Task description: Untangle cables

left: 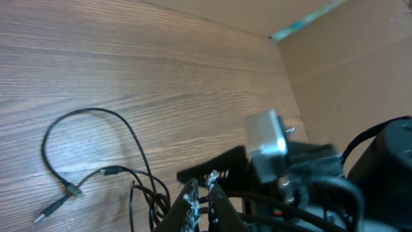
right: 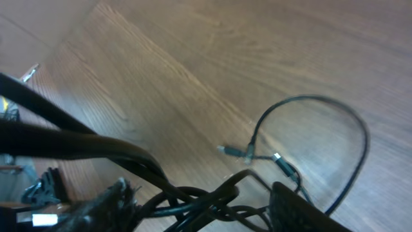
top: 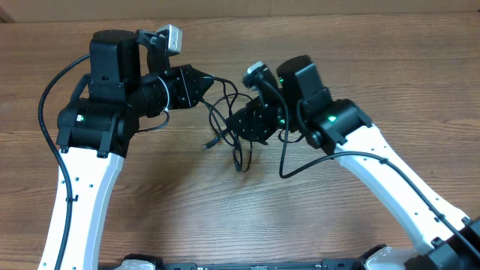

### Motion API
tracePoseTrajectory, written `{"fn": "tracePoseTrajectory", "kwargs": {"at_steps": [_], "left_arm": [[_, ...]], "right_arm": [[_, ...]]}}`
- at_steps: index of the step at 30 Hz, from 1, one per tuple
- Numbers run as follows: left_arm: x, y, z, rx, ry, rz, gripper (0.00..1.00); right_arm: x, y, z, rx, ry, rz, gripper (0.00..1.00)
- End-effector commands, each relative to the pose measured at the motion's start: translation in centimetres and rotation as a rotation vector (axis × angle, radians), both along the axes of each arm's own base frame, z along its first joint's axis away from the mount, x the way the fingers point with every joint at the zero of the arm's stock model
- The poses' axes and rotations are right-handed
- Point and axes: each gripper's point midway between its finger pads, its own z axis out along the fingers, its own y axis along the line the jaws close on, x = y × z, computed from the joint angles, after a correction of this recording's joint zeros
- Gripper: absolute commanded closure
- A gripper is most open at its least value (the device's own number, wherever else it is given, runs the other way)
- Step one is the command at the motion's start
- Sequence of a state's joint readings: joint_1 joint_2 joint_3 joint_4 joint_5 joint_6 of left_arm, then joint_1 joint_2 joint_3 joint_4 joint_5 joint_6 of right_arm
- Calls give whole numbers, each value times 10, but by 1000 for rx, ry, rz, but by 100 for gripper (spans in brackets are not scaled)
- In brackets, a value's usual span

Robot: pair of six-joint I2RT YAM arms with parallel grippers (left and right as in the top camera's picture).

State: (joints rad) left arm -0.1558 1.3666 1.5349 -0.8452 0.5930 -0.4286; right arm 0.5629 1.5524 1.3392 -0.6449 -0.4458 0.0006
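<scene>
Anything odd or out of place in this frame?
Nothing broken or spilled. Only the cable tangle stands out: knotted, strung between the left gripper and right gripper, loose plug ends trailing down by the table.

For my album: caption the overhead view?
Left gripper and right gripper meet at tangled thin black cables above a wooden table.

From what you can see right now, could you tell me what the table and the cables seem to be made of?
The table: probably wood or laminate, matte; brown grain lines run across it. The cables: black, bending freely, so likely rubber or plastic sheathing; one plug tip looks greyish, perhaps metal.
</scene>
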Motion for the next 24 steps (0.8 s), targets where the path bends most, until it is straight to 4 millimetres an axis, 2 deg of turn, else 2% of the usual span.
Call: {"fn": "tracePoseTrajectory", "kwargs": {"at_steps": [1, 2, 4, 6, 8, 11, 15, 19, 20, 22, 23, 24], "left_arm": [[4, 2, 8, 1, -17, 29, 96], [5, 2, 8, 2, -19, 31, 96], [4, 1, 9, -3, -20, 25, 96], [-2, -3, 13, -28, -17, -5, 96], [-13, -8, 22, -70, -21, -53, 96], [-29, -4, 41, -91, -53, -69, 96], [-53, 12, 65, -60, -144, -49, 96], [-67, 31, 72, -17, -172, 35, 96], [-68, 35, 71, -1, -173, 58, 96], [-66, 41, 69, 25, -173, 94, 96], [-63, 42, 67, 31, -167, 102, 96], [-58, 44, 63, 40, -158, 112, 94]], "right_arm": [[-4, 7, -13, -18, 34, 16, 64], [-6, 10, -19, -27, 47, 25, 96], [-5, 12, -26, -44, 55, 22, 96], [6, 6, -37, -96, 40, -24, 96], [25, -12, -51, -185, 14, -138, 96], [47, -39, -63, -275, -15, -251, 96], [75, -76, -68, -320, -38, -346, 96], [99, -113, -67, -305, -36, -441, 96], [102, -118, -66, -281, -22, -444, 96], [98, -113, -64, -208, 18, -399, 96], [95, -109, -62, -175, 36, -375, 93], [93, -105, -61, -154, 47, -358, 67]]}}
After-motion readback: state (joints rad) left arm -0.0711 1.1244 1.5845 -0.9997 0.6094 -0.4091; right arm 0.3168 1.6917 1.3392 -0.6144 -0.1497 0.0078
